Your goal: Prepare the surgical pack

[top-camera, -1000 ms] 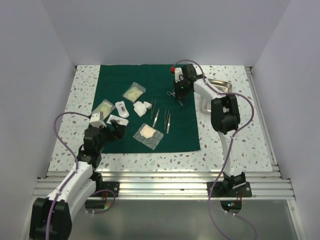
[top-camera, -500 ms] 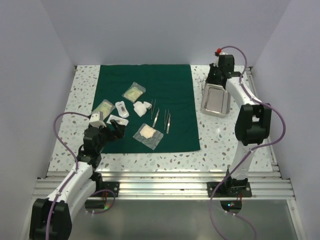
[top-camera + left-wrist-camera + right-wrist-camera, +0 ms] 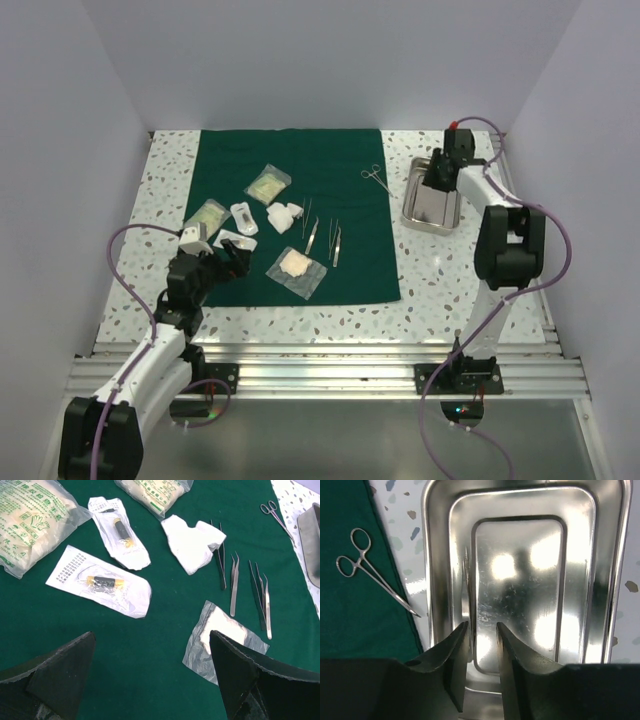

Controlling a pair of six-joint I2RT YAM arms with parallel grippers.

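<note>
Surgical pack [image 3: 300, 150] not yet assembled. Nearest, the left gripper [image 3: 152, 637] hangs wide open, empty, over the green cloth [image 3: 165, 605]. Farther off, the forceps [image 3: 375, 580], gripped a second ago, now lie across the cloth's right edge, long axis diagonal, tips pointing near-right at the steel tray [image 3: 435, 555] just beside. Right gripper [image 3: 482, 627], slightly parted, empty, hovers over the tray: delivery apparently fell short.

Green print on the far-left glove pouch [image 3: 30, 525], tiny black print on the white packet [image 3: 75, 572], honestly can't read either.
</note>
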